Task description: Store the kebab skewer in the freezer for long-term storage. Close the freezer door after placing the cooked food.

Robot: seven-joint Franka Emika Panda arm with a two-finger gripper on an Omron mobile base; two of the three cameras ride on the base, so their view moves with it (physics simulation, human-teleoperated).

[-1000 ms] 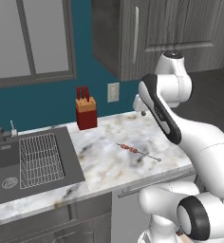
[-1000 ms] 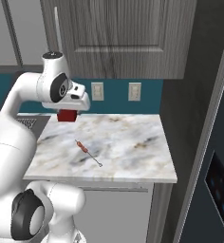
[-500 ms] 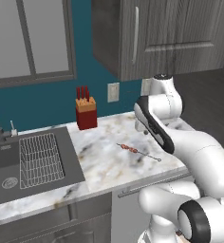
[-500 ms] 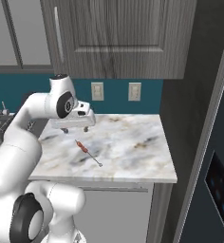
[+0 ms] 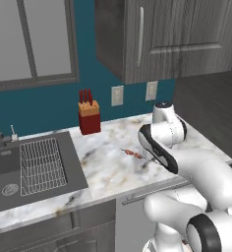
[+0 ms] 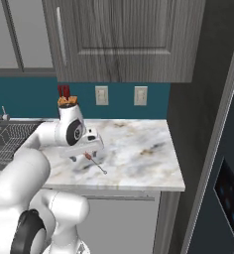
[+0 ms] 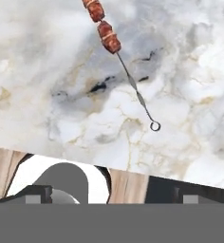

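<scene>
Right, your gripper [image 6: 91, 148] hangs low over the marble counter [image 6: 139, 149], jaws spread wide, nothing between them. In the hand view you look straight down at the counter's front edge; the kebab skewer [image 7: 115, 51] lies flat on the marble just beyond it, ring end toward you, two red-brown chunks at the top of that view. The tips themselves are too cut off there to judge, so take the jaw spread from the right base view.

From the left base view you see the kebab skewer [image 5: 134, 154] beside the arm's forearm, partly hidden by it. From the right base view the kebab skewer [image 6: 95, 162] sits just under and in front of the gripper; contact is not clear.

Farther left on the counter: the sink [image 5: 5, 170] with a wire rack [image 5: 38, 165] in it. Against the teal back wall stands the red knife block [image 5: 89, 118]. Dark wood-grain cabinets [image 6: 124, 39] hang above. At the far right you have the freezer door [image 6: 228, 188] with its black panel, standing open.
</scene>
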